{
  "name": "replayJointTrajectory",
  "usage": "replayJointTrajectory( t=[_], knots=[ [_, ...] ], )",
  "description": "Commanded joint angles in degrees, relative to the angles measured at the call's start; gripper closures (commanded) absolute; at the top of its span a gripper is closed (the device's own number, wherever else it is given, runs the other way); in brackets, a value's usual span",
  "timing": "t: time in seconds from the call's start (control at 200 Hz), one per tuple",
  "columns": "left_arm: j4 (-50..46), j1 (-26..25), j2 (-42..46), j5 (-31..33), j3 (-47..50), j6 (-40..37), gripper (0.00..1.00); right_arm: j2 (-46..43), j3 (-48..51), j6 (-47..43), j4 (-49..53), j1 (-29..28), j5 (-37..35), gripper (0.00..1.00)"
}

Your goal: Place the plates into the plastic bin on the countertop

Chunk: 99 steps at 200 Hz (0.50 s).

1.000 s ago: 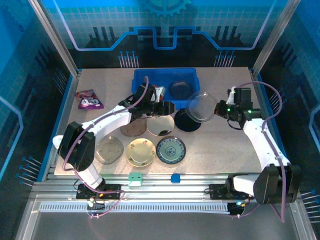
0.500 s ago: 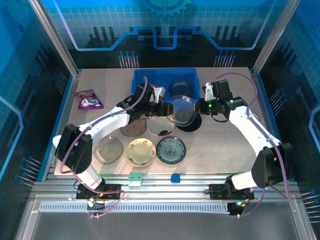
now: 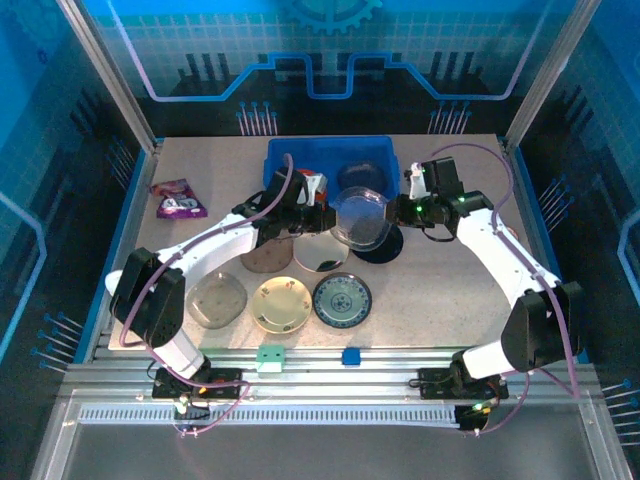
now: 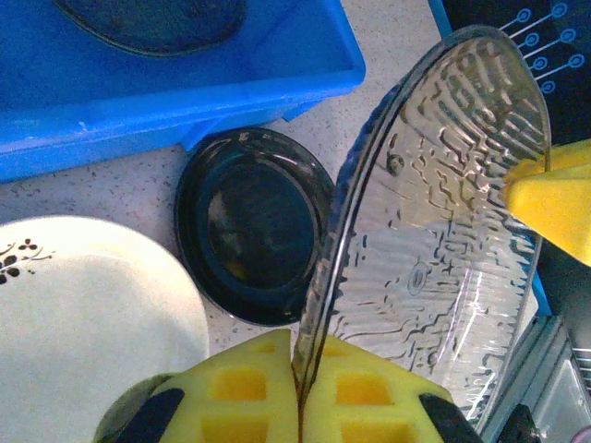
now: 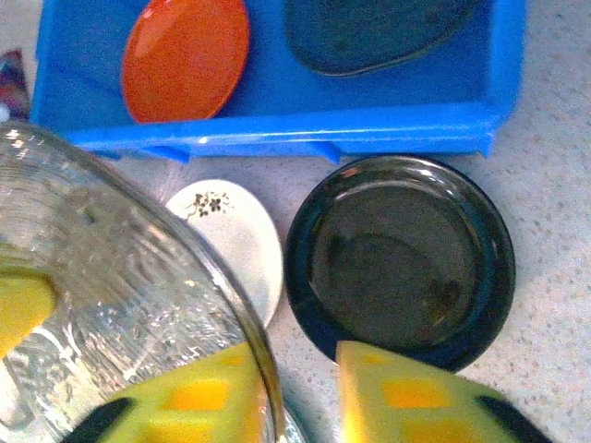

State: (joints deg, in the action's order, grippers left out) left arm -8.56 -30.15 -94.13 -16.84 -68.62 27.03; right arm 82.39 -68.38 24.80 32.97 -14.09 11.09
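Two grippers meet at the clear plate (image 4: 434,231), held roughly flat above the countertop (image 3: 450,290), near the plastic bin (image 4: 185,101) by the far edge. The left gripper (image 4: 300,406) pinches its rim; the right gripper (image 5: 305,397) has fingers apart, probably handing it over.

Most likely a robotics lab test cell rather than any kitchen. The speckled beige countertop (image 3: 440,290) is boxed in by bare aluminium frame posts (image 3: 105,75) at its far corners. Behind and beside it stand blue printed panels (image 3: 200,60) showing circuit traces and a gear emblem (image 3: 330,12). Slotted aluminium rails (image 3: 330,385) run along its near edge, with two white robot arms (image 3: 215,240) bolted to them and purple cables (image 3: 292,172) looping above the countertop.
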Motion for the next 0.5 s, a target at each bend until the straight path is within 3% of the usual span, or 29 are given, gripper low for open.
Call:
replayJointTrajectory(
  t=[0.0, 0.09, 0.49],
  knots=[
    [-1.27, 1.06, -0.16, 1.8, -2.95, 0.48, 1.0, -2.8, -0.29, 2.44, -0.93, 1.68, -2.41, 0.53],
    [-2.21, 1.65, -1.16, 2.43, -4.66, 1.06, 1.0, -6.65, 1.83, 3.88, -3.01, 3.68, -2.96, 0.45],
    [-5.75, 2.59, -8.43, 1.73, -15.08, 2.18, 1.0, -12.36, 8.32, 6.76, -6.27, 11.84, 0.33, 0.45]
  ],
)
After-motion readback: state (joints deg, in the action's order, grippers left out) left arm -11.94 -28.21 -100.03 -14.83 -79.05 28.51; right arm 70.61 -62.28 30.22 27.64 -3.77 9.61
